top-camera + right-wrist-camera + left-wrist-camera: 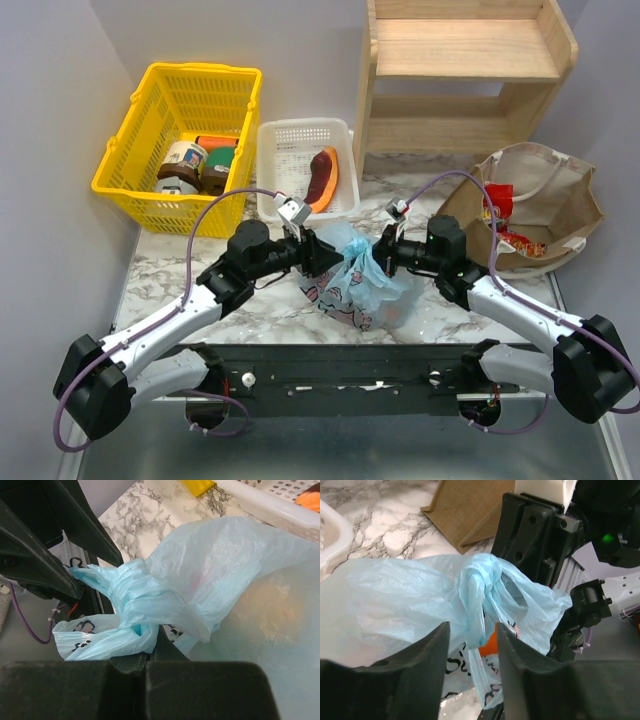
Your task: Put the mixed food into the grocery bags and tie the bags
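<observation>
The light-blue grocery bag (365, 280) lies on the marble between my two grippers, its top twisted into a knot (481, 592). Something orange (492, 642) shows through the plastic. My left gripper (325, 256) stands at the knot with its jaws apart, and a loose strand of the bag hangs in the gap (472, 630). My right gripper (382, 255) is shut, a tail of the bag pinched at its tips (147, 657). The tan grocery bag (555, 200) lies open at the right with red snack packets (498, 205) inside.
A yellow mesh basket (150, 110) with jars stands at the back left. Beside it a white slotted tray (285, 145) holds a purple-and-orange wedge (322, 178). A wooden shelf (465, 60) stands at the back right.
</observation>
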{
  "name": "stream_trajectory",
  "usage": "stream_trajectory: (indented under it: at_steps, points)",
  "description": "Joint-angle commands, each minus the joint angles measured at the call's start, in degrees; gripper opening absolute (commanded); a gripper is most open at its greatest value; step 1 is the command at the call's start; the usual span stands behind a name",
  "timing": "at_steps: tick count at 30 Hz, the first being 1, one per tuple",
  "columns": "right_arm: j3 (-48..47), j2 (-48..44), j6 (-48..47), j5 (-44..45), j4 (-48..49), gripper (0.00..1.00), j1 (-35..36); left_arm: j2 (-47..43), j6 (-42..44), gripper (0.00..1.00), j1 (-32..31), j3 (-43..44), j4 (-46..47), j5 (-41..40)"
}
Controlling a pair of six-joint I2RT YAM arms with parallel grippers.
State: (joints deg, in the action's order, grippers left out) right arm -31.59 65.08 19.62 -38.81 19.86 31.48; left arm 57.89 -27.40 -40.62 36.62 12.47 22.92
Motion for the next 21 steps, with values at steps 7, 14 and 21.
stream_trajectory:
  at_steps: [7, 14, 21]
  points:
    - [-3.03, -2.41, -3.27, 2.94, -5.96, 0.01, -0.11, 4.17, -0.82, 0.20, 0.10, 0.38, 5.99, 1.78]
    - [-8.92, -6.98, -11.26, 18.03, -24.83, 0.01, -0.11, 0.12, 4.36, 0.00, 0.89, 1.70, -4.27, -5.68]
    - [-14.11, -9.62, -18.46, 31.67, -35.85, 0.01, -0.11, -0.93, 7.62, 0.00, 2.65, 4.07, -10.44, -7.71]
